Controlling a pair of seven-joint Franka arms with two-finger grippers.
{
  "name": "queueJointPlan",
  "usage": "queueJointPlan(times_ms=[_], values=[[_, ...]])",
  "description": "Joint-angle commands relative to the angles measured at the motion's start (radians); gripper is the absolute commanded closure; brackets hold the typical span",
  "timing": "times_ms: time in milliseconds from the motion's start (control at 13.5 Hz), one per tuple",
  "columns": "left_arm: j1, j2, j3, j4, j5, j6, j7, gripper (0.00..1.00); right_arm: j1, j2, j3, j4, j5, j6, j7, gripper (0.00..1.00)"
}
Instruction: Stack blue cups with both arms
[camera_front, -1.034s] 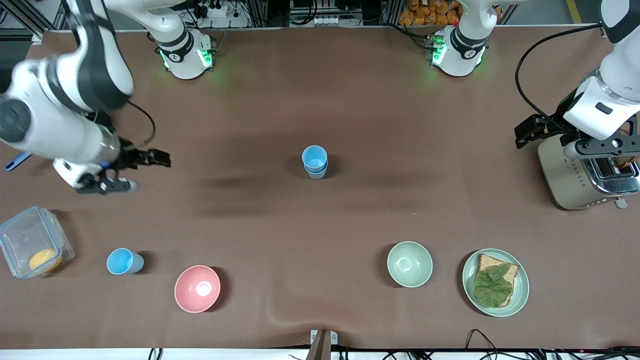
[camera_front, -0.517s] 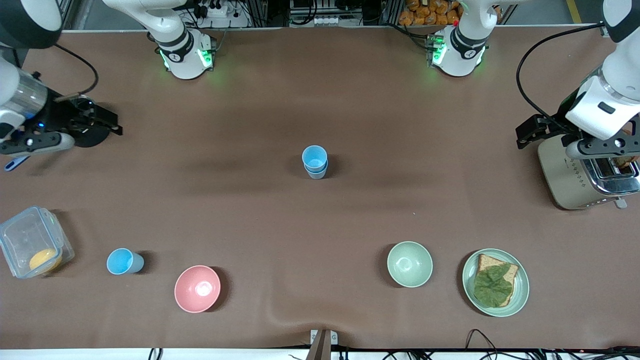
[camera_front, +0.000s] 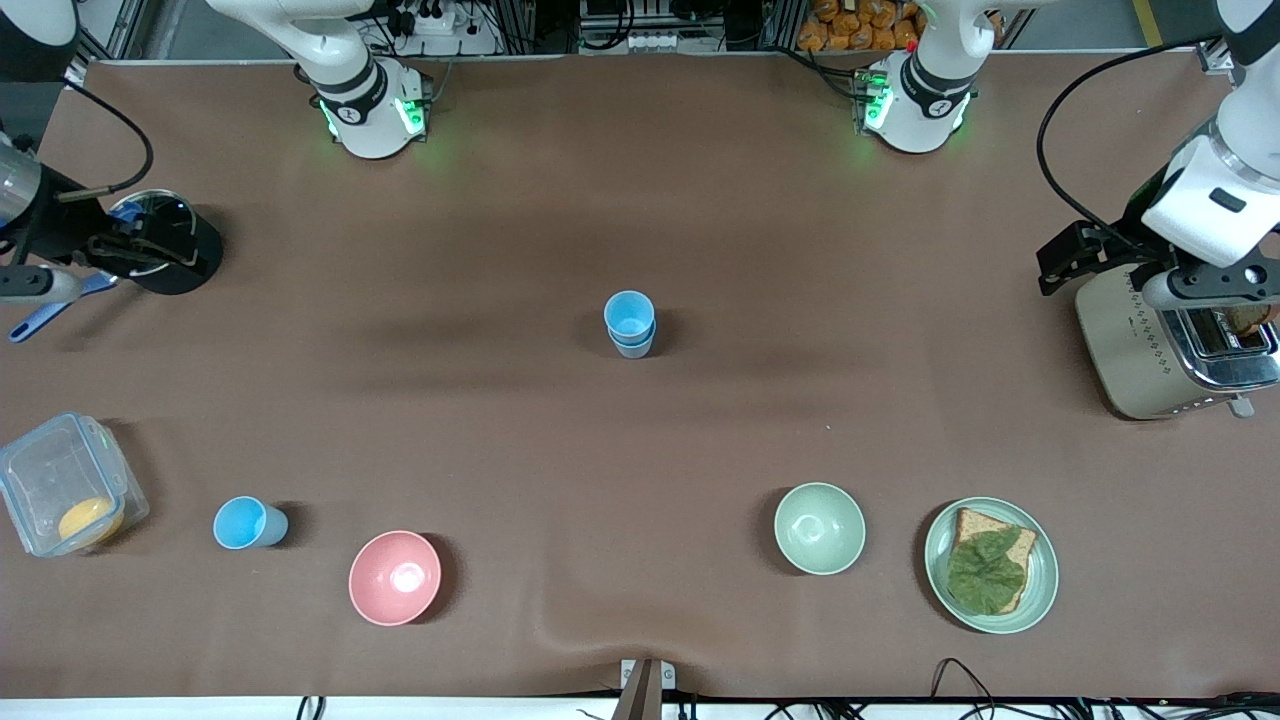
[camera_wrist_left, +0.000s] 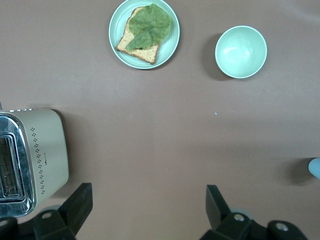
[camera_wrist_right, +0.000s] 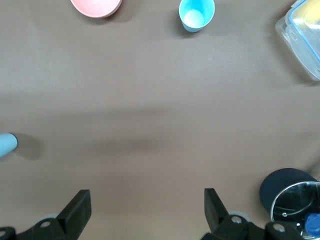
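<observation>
A bright sky-blue cup sits nested in a dull grey-blue cup (camera_front: 630, 324) at the middle of the table. An edge of this stack shows in the left wrist view (camera_wrist_left: 315, 168) and in the right wrist view (camera_wrist_right: 7, 144). A second sky-blue cup (camera_front: 247, 523) stands nearer the front camera toward the right arm's end, between the clear box and the pink bowl; it also shows in the right wrist view (camera_wrist_right: 196, 13). My right gripper (camera_front: 135, 243) is open and empty over a black pot. My left gripper (camera_front: 1075, 256) is open and empty beside the toaster. Both are well away from the cups.
A black pot with a glass lid (camera_front: 170, 250) and a blue utensil (camera_front: 40, 320) lie at the right arm's end. A clear box with something orange in it (camera_front: 62, 497), a pink bowl (camera_front: 394, 577), a pale green bowl (camera_front: 819, 527) and a plate with bread and lettuce (camera_front: 990, 564) line the front. A toaster (camera_front: 1165, 345) stands at the left arm's end.
My right arm has swung back from over the table to over the black pot at its end. My left gripper has shifted slightly by the toaster. The cups have not moved.
</observation>
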Motion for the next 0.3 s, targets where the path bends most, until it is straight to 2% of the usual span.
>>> queueJointPlan(times_ms=[0, 221], values=[[0.006, -0.009, -0.007, 0.024, -0.001, -0.054, 0.024, 0.0, -0.016, 0.052, 0.011, 0.078, 0.003, -0.045, -0.05, 0.0], [0.004, -0.007, -0.005, 0.025, -0.005, -0.069, 0.024, 0.0, -0.042, 0.061, 0.009, 0.076, -0.004, -0.03, -0.203, 0.0]])
